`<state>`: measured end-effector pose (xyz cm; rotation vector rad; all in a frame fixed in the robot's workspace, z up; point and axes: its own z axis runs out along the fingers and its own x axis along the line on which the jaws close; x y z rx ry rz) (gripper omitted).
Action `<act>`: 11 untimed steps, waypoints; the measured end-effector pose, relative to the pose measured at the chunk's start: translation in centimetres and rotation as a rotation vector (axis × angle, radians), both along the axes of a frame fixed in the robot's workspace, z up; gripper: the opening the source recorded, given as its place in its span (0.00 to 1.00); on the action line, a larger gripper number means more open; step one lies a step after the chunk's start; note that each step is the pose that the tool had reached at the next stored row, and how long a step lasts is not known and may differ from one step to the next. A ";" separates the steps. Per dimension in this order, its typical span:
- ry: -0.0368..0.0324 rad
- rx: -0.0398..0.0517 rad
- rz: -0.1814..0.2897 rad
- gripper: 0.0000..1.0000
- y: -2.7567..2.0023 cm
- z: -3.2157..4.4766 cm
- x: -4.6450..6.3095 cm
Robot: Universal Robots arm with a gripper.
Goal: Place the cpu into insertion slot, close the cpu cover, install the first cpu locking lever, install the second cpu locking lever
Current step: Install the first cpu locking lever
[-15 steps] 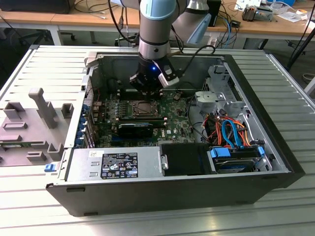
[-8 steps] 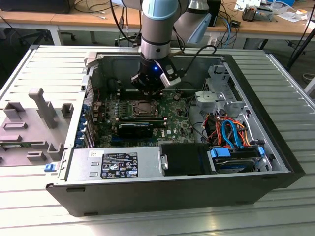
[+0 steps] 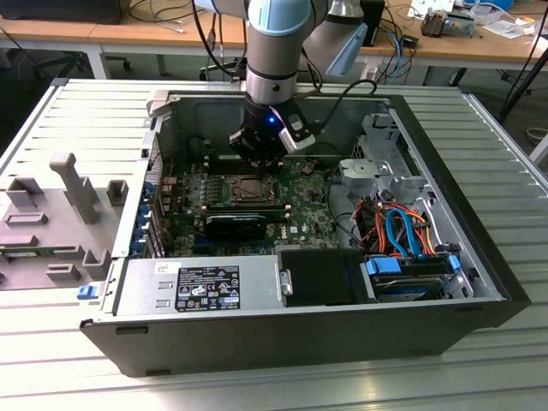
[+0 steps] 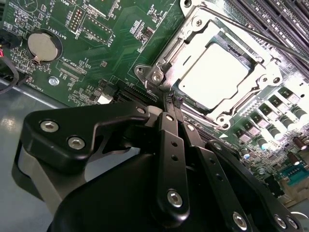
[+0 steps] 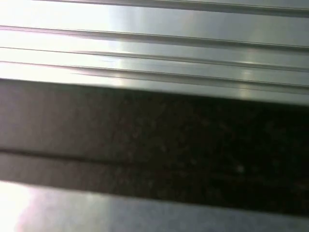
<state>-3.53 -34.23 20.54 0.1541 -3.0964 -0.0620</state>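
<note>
The cpu [image 4: 218, 77] is seen seated in the insertion slot [image 4: 166, 58] near the middle of the green motherboard [image 4: 120, 43], its pale lid showing through the central cut-out of the cpu cover [image 4: 263, 77], which lies flat over it. In the second wrist view a thin lever wire [image 4: 251, 33] is seen running along one side of the socket; whether it is latched cannot be made out. In the exterior view the socket [image 3: 248, 190] is small, and its far edge is partly hidden by the gripper [image 3: 257, 156], which is lowered into the open computer case [image 3: 479, 282] just beside the socket's far side. In the second wrist view the gripper's two black fingers [image 4: 170, 145] are pressed together with no gap at the tips, which sit at the socket's corner; nothing is seen held between them. A round coin battery [image 4: 42, 46] is shown on the board well apart from the socket. The first wrist view presents blurred ribbed metal and a dark band, and neither can be identified. A labelled black box [image 3: 214, 287] and coloured cables [image 3: 398, 227] are visible in the exterior view.
</note>
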 end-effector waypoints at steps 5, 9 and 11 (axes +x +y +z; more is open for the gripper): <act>0.0000 -0.0045 0.000 0.11 -0.09 -0.12 0.0; 0.0005 -0.0074 0.000 0.11 -0.14 -0.28 0.1; 0.0009 -0.0078 0.000 0.11 -0.15 -0.46 0.3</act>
